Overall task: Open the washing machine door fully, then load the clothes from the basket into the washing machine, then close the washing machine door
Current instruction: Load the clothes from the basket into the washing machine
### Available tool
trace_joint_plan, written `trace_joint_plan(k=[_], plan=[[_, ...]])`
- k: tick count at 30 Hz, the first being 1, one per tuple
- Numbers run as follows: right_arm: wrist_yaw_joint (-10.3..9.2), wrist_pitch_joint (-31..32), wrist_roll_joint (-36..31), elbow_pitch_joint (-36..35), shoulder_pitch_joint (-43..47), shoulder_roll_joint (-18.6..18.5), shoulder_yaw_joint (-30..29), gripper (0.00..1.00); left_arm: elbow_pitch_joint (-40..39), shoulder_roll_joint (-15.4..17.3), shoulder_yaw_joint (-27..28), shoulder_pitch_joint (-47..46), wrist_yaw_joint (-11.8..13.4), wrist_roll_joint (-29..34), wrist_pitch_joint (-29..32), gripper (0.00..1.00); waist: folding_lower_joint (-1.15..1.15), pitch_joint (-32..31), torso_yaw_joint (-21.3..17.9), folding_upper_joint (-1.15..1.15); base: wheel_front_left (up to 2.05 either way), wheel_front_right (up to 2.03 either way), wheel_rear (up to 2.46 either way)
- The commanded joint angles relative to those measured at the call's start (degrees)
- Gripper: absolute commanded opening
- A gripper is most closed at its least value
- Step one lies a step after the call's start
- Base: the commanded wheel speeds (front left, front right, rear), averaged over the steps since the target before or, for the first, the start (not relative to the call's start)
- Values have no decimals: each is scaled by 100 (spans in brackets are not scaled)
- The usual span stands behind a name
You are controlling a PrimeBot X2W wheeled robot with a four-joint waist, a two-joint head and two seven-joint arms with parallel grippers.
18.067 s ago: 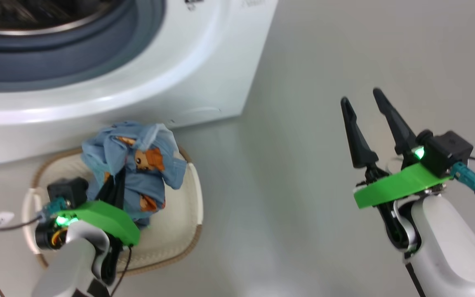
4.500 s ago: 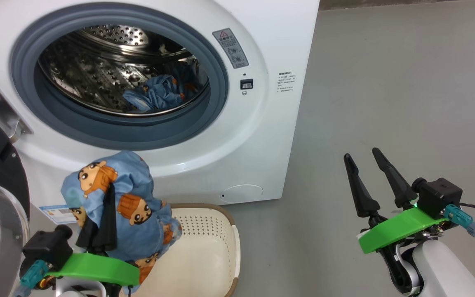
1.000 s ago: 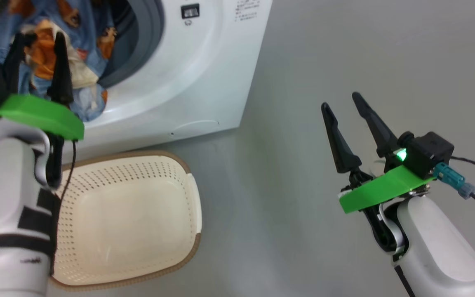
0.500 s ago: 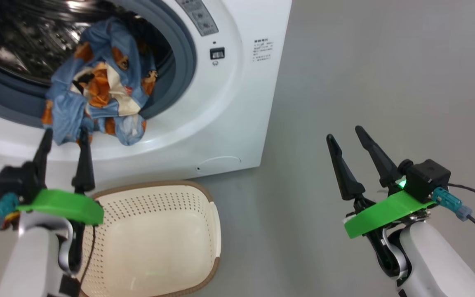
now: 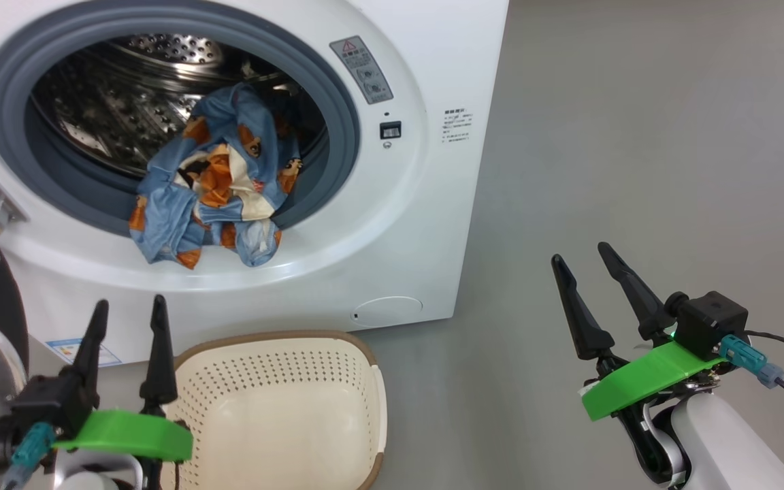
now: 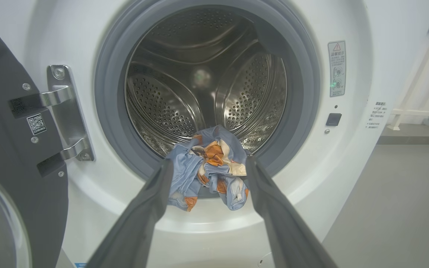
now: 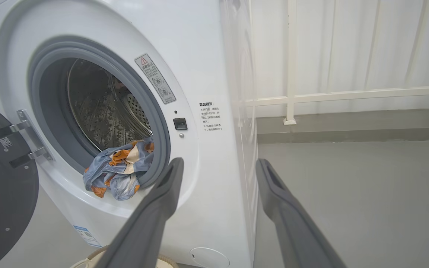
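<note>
While the clothes [image 5: 211, 197], soft, light and floppy, sag over the gasket [image 5: 346, 129] of the washing machine [image 5: 433, 224] ahead of and above the left tool [image 5: 129, 305], best pinched at the hanging bunched fold, that tool, clamping them moments earlier, now gapes empty beside the basket [image 5: 276, 337], the right tool [image 5: 580, 253] likewise open.

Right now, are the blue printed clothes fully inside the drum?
Partly out: light blue printed clothes drape over the grey rubber gasket, hanging out.
</note>
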Motion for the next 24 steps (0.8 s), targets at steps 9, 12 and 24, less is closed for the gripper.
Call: trace_joint_plan(k=[9, 12, 24], plan=[[32, -46, 40, -145, 100, -91, 2, 100, -558, 27, 240, 351, 117, 47, -36, 100, 0, -107, 49, 0, 0, 0, 0], [32, -46, 39, -151, 100, -98, -20, 100, -612, 3, 222, 398, 131, 45, -36, 100, 0, -105, 44, 0, 0, 0, 0], [32, -46, 27, -156, 96, -71, -42, 100, -648, -14, 186, 430, 155, 1, -36, 100, 0, -97, 45, 0, 0, 0, 0]])
